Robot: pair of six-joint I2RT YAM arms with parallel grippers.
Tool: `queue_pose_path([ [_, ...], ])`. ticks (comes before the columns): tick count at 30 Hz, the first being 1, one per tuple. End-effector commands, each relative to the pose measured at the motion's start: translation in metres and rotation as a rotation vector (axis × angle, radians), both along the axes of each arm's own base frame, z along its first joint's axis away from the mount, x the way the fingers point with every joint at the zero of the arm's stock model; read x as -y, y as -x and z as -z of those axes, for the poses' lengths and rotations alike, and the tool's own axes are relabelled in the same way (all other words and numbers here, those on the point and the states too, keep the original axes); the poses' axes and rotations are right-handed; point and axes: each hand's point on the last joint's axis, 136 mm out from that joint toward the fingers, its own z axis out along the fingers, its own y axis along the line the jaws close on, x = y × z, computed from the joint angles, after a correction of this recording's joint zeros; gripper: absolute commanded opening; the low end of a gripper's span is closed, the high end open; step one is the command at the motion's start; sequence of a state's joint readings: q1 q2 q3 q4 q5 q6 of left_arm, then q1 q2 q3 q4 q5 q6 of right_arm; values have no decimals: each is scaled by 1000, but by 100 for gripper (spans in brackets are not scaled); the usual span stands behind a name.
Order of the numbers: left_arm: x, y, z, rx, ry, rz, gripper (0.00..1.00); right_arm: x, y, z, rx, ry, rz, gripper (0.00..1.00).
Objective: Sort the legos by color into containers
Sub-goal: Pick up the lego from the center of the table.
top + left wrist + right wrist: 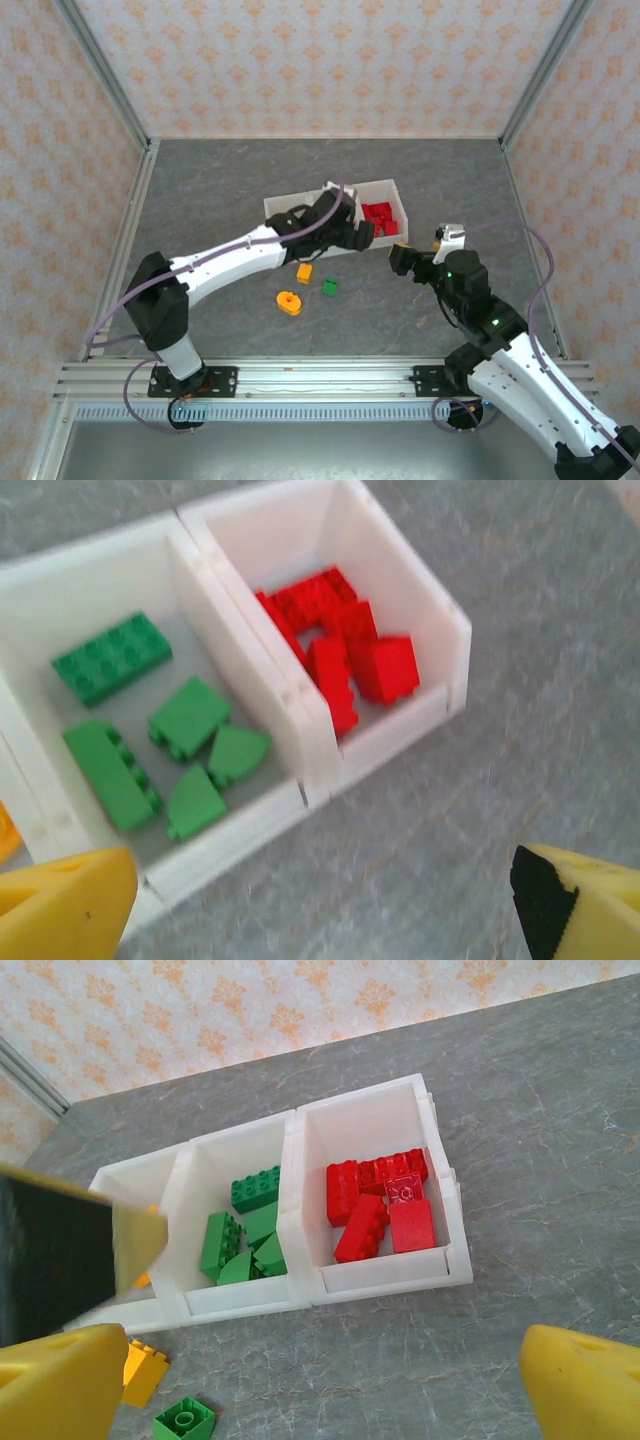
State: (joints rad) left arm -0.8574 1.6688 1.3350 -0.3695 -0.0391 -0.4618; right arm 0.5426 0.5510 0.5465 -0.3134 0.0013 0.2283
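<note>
Containers (385,1278): three white bins in joined row on bench (540,1160). Right bin holds red legos (380,1205). Middle bin holds green legos (245,1230). Left bin shows sliver of orange, rest hidden.

Loose on bench in front of bins: orange brick (304,272), green brick (330,287), round orange piece with hole (289,301).

Left end effector (320,905) above front edge of bins, fingers wide apart, empty.

Right end effector (320,1390) near right front corner of row, fingers spread, holding nothing.
</note>
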Motion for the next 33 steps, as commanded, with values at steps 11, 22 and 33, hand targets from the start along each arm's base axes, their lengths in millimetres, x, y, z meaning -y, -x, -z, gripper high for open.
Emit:
queue_pose_path([
  [11,-30,56,84,-154,-197,-96,94,1,0,-2,16,2,9,100],
  [22,-34,65,132,-255,-268,-132,77,2,0,-3,15,-2,13,100],
  [33,-34,69,163,-300,-285,-142,68,3,0,-3,17,0,17,100],
])
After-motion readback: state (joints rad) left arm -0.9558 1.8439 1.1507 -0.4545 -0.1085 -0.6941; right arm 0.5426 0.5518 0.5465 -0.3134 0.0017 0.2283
